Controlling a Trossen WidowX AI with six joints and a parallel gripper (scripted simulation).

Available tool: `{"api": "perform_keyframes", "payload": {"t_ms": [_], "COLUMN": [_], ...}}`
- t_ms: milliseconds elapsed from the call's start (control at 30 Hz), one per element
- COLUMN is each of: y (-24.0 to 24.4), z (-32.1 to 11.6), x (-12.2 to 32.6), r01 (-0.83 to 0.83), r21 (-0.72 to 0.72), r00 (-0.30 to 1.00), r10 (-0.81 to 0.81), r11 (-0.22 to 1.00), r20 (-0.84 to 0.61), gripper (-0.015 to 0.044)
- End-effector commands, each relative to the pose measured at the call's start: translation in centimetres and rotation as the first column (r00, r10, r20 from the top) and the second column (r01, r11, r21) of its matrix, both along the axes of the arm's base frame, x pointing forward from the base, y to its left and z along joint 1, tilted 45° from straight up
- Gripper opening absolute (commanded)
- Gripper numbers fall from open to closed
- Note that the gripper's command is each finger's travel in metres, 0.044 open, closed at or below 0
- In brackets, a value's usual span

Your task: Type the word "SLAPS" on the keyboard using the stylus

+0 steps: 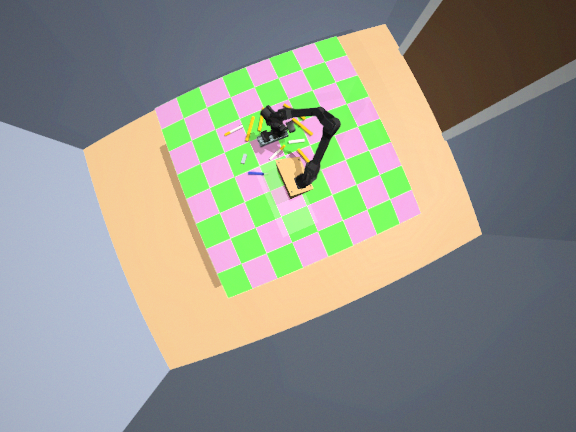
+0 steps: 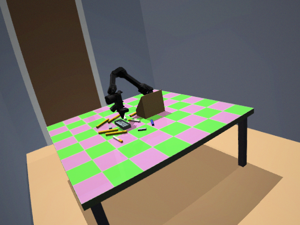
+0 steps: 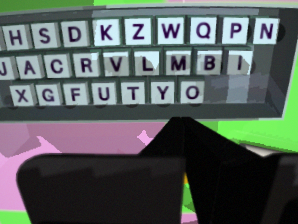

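Note:
The dark keyboard (image 1: 262, 142) (image 2: 122, 123) (image 3: 145, 113) lies on the checkered table. Its S key (image 3: 45, 35), A key (image 3: 29, 65), L key (image 3: 147, 63) and P key (image 3: 235, 31) show in the wrist view. My gripper (image 2: 123, 116) (image 3: 179, 125) is shut with its fingertips together, and no stylus shows between them. In the wrist view the tips appear at the keyboard's near edge, just below the O key (image 3: 192, 92); their height is hard to tell. A blue pen-like stick (image 1: 255, 173) (image 2: 152, 122) with a thin tip lies apart from the keyboard; it may be the stylus.
Several yellow sticks (image 1: 250, 129) (image 2: 108, 131) lie around the keyboard. A white stick with a yellow end (image 1: 234, 130) (image 2: 117, 139) and a short grey piece (image 1: 244, 158) (image 2: 142, 129) lie nearby. A wooden wedge block (image 1: 288, 175) (image 2: 153, 105) stands at the arm's base.

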State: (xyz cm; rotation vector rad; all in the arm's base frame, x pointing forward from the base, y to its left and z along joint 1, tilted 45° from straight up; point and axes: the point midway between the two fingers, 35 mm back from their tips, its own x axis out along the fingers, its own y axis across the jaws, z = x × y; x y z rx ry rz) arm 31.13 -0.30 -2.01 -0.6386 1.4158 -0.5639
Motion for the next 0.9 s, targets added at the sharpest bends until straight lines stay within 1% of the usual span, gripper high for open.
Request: {"api": "perform_keyframes", "payload": {"t_ms": [0, 100, 533, 600, 733, 867], "y": [3.1, 4.5, 4.5, 5.2, 8.6, 8.7], "z": [-3.0, -4.4, -4.4, -3.7, -0.3, -0.1], "x": [-0.1, -0.3, -0.3, -0.3, -0.8, -0.8], "r01": [-0.007, -0.006, -0.006, -0.006, -0.006, -0.006], "r21": [0.007, 0.007, 0.007, 0.008, 0.009, 0.009], "r00": [1.000, 1.000, 1.000, 1.000, 1.000, 1.000], "r10": [0.007, 0.006, 0.006, 0.006, 0.006, 0.006], "r11": [1.000, 1.000, 1.000, 1.000, 1.000, 1.000], "r20": [-0.007, -0.006, -0.006, -0.006, -0.007, -0.007], "gripper": [0.0000, 0.0000, 0.0000, 0.0000, 0.0000, 0.0000]}}
